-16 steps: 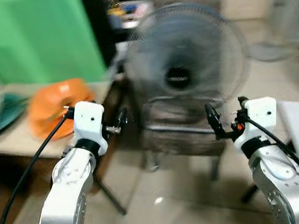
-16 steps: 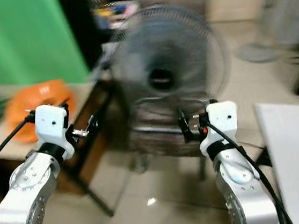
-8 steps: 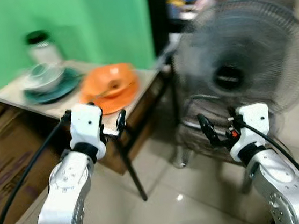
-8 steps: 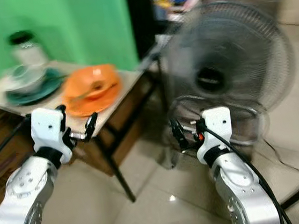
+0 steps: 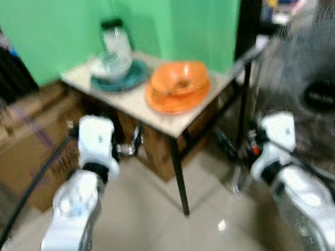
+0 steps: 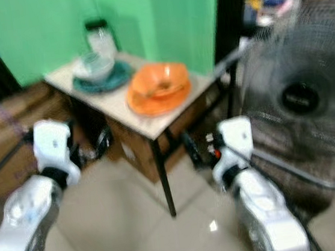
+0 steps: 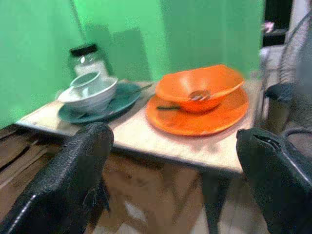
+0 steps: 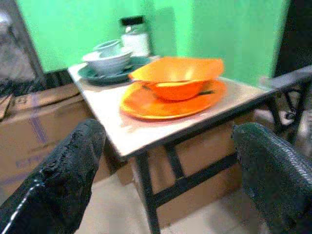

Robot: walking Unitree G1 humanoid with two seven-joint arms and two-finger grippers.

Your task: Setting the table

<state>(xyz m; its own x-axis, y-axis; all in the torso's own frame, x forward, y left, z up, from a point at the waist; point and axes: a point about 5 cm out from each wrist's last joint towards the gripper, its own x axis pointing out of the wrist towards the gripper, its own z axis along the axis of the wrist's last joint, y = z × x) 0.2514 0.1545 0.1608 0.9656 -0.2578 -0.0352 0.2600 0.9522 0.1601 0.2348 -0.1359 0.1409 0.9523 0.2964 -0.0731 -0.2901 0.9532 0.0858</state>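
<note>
a: what do we have in front of us?

b: a small table (image 5: pixel 154 112) against the green wall (image 5: pixel 53 23). on it sits an orange bowl (image 5: pixel 178 79) nested on an orange plate (image 5: pixel 177 100), with a spoon (image 7: pixel 197 95) lying on the plate under the bowl's rim. just beside that, farther back, a pale bowl (image 5: pixel 109 65) rests on a dark green plate (image 5: pixel 120 81), and a jar (image 5: pixel 115 37) with a dark lid stands behind them.

a: and our arms?

b: we hold both raised ahead of us, short of the table and touching nothing. the left gripper (image 7: pixel 170 180) has its fingers spread wide, empty, and looks across the tabletop at both stacks. the right gripper (image 8: pixel 165 180) is spread and empty too, facing the orange stack from the table's corner side.

a: why carry them like that?

b: we judge it readies us to reach once we are close. the dishes are stacked bowl on plate, so lifting by a plate rim could carry each pair.

a: anything to mind?

b: a standing fan (image 5: pixel 318 93) sits just to our right, near the right arm, and cardboard boxes (image 5: pixel 24 142) crowd the left. the head views are blurred, so we should settle before reaching.
</note>
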